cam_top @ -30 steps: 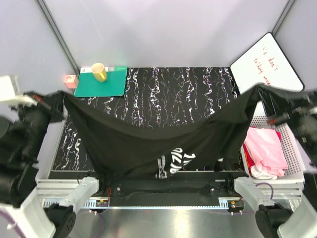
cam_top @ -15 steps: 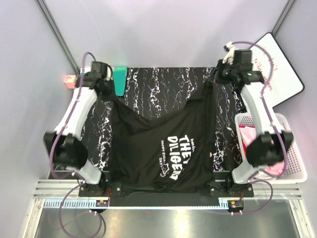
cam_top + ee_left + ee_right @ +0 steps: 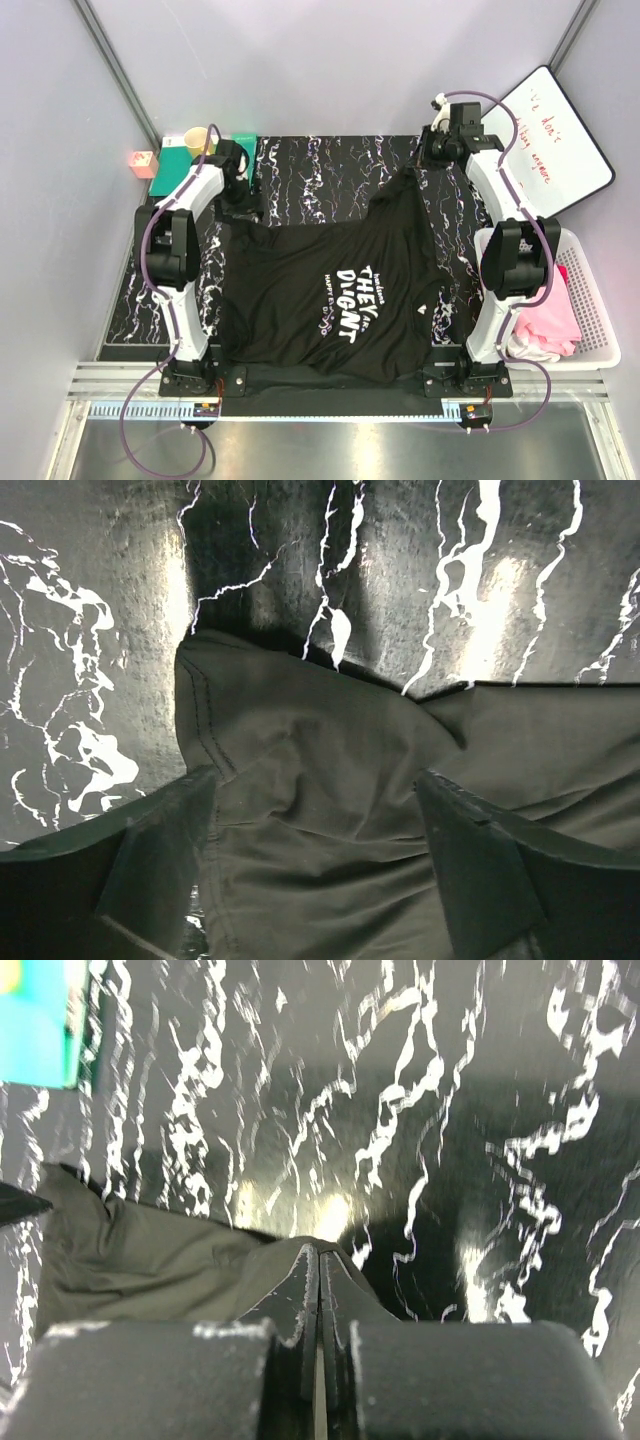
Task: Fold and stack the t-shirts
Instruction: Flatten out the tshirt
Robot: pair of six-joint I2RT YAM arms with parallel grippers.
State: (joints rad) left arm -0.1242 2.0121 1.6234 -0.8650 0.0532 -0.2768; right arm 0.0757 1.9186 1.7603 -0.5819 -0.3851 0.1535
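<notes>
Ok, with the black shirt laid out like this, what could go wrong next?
1. The right jaws are shut on the far right edge of the black t-shirt while the left jaws stand open; any pull from that side would likely skew it.
2. The cloth under the left jaws lies wrinkled, so a fold may come out uneven.

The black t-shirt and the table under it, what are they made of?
The black t-shirt looks like soft matte cloth, probably cotton knit: it wrinkles and shows stitched seams. The tabletop looks hard and glossy, black with white veins and bright glare spots; real marble or a printed cover, I cannot tell.
</notes>
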